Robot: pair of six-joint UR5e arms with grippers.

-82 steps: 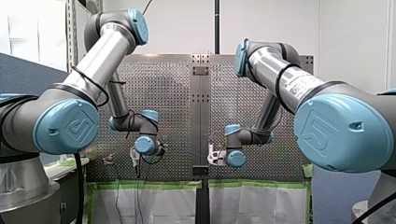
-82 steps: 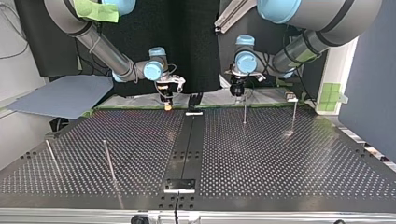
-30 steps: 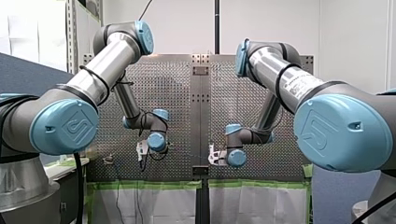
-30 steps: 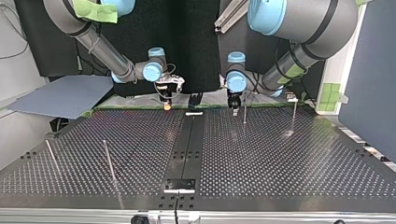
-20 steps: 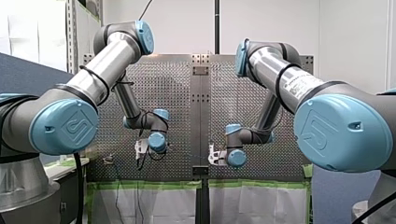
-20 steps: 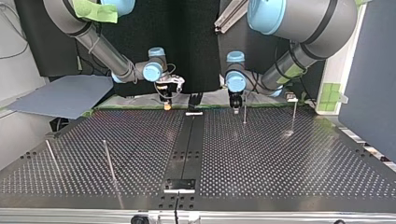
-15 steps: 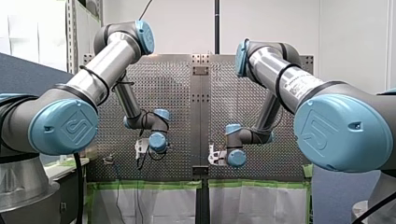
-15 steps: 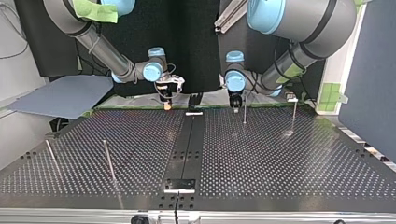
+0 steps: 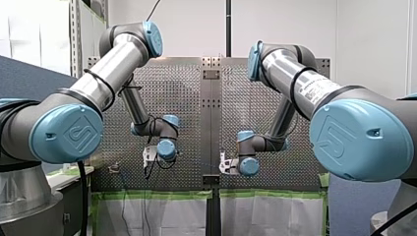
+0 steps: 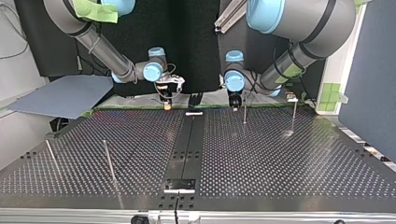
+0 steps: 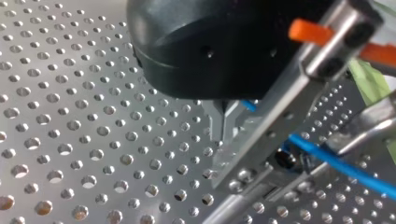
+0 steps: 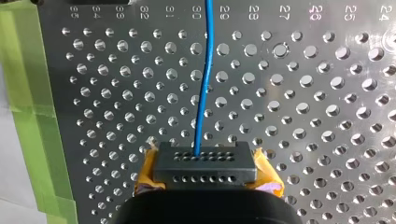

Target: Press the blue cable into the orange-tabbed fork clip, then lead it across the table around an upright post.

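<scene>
The cable [image 12: 204, 93] leaves the right gripper [image 12: 205, 161] dead ahead, its long axis in line with the fingers' reach. It runs over the table [image 12: 303, 116] and out of that view toward the other arm. You have it held there by a dark block with holes: the yellow-padded fingers are set wide apart on the block, and the strand enters at their middle. At the other end the left gripper [image 11: 224, 125] has its metal fingers drawn together to a narrow point. A short blue stub shows just beside them, so I judge they grip the cable too, though the contact itself is shadowed under the black body. The clip [image 11: 280, 116] stands just beside those fingers, with its orange tab [image 11: 308, 31] up by the gripper body. The cable comes out from behind the clip's metal bar and carries on past it. That is the relation to mind: the clip lies right next to the left fingers and well apart from the right ones, so the left arm is the one placed to press. You cannot tell whether the strand already sits down in the fork, because the bar covers the slot. In the top view a thin upright [image 10: 244, 113] rises just beside the left gripper; whether it is the clip's stem or a post is unclear. A plain post [image 10: 108, 161] stands well apart from both grippers. The cable is too fine to trace there.
</scene>
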